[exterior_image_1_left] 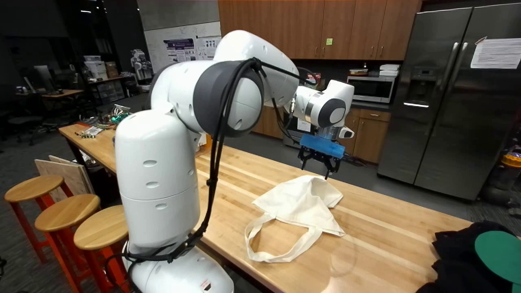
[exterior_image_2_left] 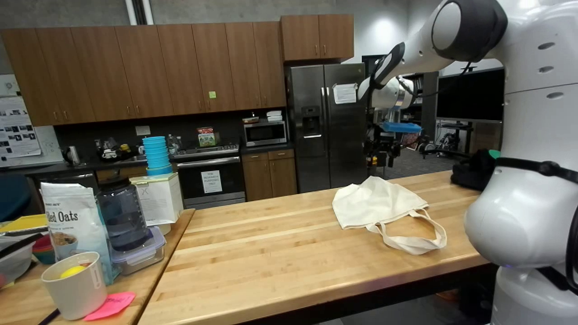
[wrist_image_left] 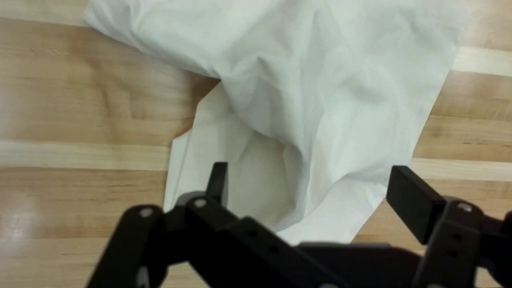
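The bag (exterior_image_1_left: 299, 203), of cream cloth, lies crumpled on the table (exterior_image_2_left: 271, 259), w/ its far tip close to the far edge. Its handle (exterior_image_2_left: 417, 246) makes a loop toward the near side & lies flat, as both exterior views show. The end effector (exterior_image_1_left: 315, 173) hangs over the far part of the bag, apart from it, & points down. Its fingers (wrist_image_left: 414, 202) stand wide from each other, w/ nothing gripped betw. them. In the wrist view one sees, under this gap, a fold of the bag w/ a hollow beside it. Above the fingers a blue piece (exterior_image_1_left: 321, 145) is fixed.

In an exterior view a black heap (exterior_image_1_left: 456, 250) w/ a green disc (exterior_image_1_left: 498, 254) is at the near right; what it is exactly, I cannot tell. On the far side are the fridge (exterior_image_1_left: 443, 106) & the microwave (exterior_image_1_left: 370, 89), the latter to the left; 3 stools (exterior_image_1_left: 101, 228) are at the near left, approx. in a row. Also in an exterior view, at the left, a 2nd table (exterior_image_2_left: 145, 280) carries an oats pack (exterior_image_2_left: 74, 221), a dark jar (exterior_image_2_left: 119, 219), a lidded tub (exterior_image_2_left: 142, 257), a box (exterior_image_2_left: 158, 198), & a cup (exterior_image_2_left: 76, 293) w/ a yellow thing (exterior_image_2_left: 72, 271) inside, by a pink note (exterior_image_2_left: 114, 304).
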Tool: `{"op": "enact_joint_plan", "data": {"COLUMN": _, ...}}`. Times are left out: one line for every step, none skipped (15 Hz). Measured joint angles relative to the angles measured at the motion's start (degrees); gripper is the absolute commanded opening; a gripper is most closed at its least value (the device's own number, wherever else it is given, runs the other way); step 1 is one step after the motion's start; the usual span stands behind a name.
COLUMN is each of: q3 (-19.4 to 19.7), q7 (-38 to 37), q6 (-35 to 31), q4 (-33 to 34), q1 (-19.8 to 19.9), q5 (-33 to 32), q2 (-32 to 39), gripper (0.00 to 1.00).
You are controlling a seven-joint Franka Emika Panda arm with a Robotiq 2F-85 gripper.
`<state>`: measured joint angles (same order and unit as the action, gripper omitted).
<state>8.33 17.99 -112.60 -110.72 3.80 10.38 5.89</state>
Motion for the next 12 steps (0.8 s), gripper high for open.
{"op": "enact_joint_plan", "data": {"q3": -0.3, "q7": -0.4, "q6": -1.5, "q4": -0.2, "q1": 0.0, "q5": -0.1, "q2": 0.7, "gripper": 1.00}}
{"op": "enact_joint_plan", "data": {"q3": -0.6, "q7": -0.7, "q6": -2.7, "q4": -0.5, "q1": 0.0, "q5": -0.1, "q2": 1.5, "gripper": 1.00}}
{"op": "enact_joint_plan", "data": {"q3": -0.7, "q7": -1.0, "q6": -3.7, "q4": -0.8, "q1": 0.0, "q5": -0.1, "q2": 2.1, "gripper": 1.00}}
{"op": "enact_joint_plan", "data": {"q3": -0.8, "q7": -1.1, "q6": -4.4, "q4": -1.2, "q1": 0.1, "q5": -0.2, "q2": 2.8, "gripper": 1.00}}
{"op": "enact_joint_plan", "data": {"q3": -0.8, "q7": -1.2, "q6": -4.6, "q4": -1.5, "q1": 0.3, "q5": -0.4, "q2": 3.5, "gripper": 1.00}}
{"op": "enact_joint_plan", "data": {"q3": -0.8, "q7": -1.2, "q6": -4.7, "q4": -1.8, "q1": 0.5, "q5": -0.4, "q2": 4.1, "gripper": 1.00}}
{"op": "enact_joint_plan", "data": {"q3": -0.8, "q7": -1.2, "q6": -4.8, "q4": -1.8, "q1": 0.8, "q5": -0.4, "q2": 4.5, "gripper": 1.00}}
{"op": "enact_joint_plan", "data": {"q3": -0.8, "q7": -1.2, "q6": -4.9, "q4": -1.8, "q1": 0.9, "q5": -0.4, "q2": 4.7, "gripper": 1.00}}
{"op": "enact_joint_plan", "data": {"q3": -0.8, "q7": -1.2, "q6": -4.9, "q4": -1.8, "q1": 1.0, "q5": -0.4, "q2": 4.7, "gripper": 1.00}}
{"op": "enact_joint_plan", "data": {"q3": -0.8, "q7": -1.2, "q6": -4.9, "q4": -1.8, "q1": 1.1, "q5": -0.4, "q2": 4.7, "gripper": 1.00}}
{"op": "enact_joint_plan", "data": {"q3": -0.8, "q7": -1.2, "q6": -4.9, "q4": -1.8, "q1": 1.0, "q5": -0.4, "q2": 4.7, "gripper": 1.00}}
{"op": "enact_joint_plan", "data": {"q3": -0.8, "q7": -1.2, "q6": -5.0, "q4": -1.8, "q1": 1.0, "q5": -0.4, "q2": 4.7, "gripper": 1.00}}
